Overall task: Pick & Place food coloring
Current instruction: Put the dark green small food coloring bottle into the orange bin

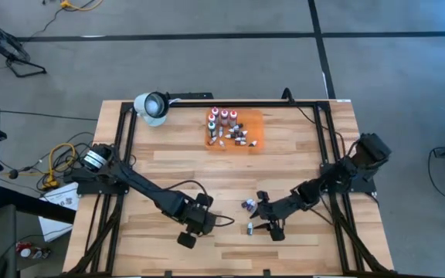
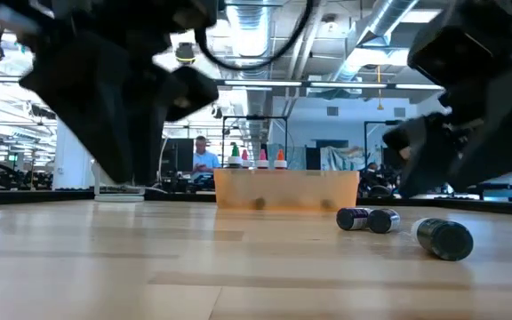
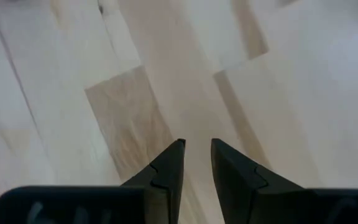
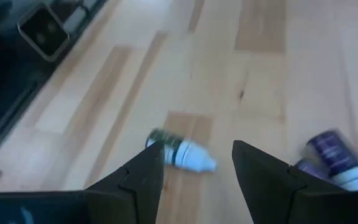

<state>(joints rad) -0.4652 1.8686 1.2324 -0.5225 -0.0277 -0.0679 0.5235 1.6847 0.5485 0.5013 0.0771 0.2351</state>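
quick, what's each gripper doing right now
left gripper: slightly open, holding nothing, over bare table.
right gripper: open, empty, above a lying dropper bottle.

This is a big lab or workshop. Two robot arms sit on a wooden table [image 1: 168, 162] with a black metal frame [image 1: 122, 139]. The floor [image 1: 207, 54] is gray with loose cables [image 1: 52, 166]. Behind are bright ceiling lights [image 2: 256, 22], silver pipes [image 2: 389, 18], desks, and a person [image 2: 204, 156] sitting

The table [image 1: 168, 166] is pale wood in butcher-block strips — smooth, slightly shiny. The dropper bottle [image 2: 443, 238] looks like glossy dark plastic; the gripper fingers [image 4: 257, 174] are matt black plastic.
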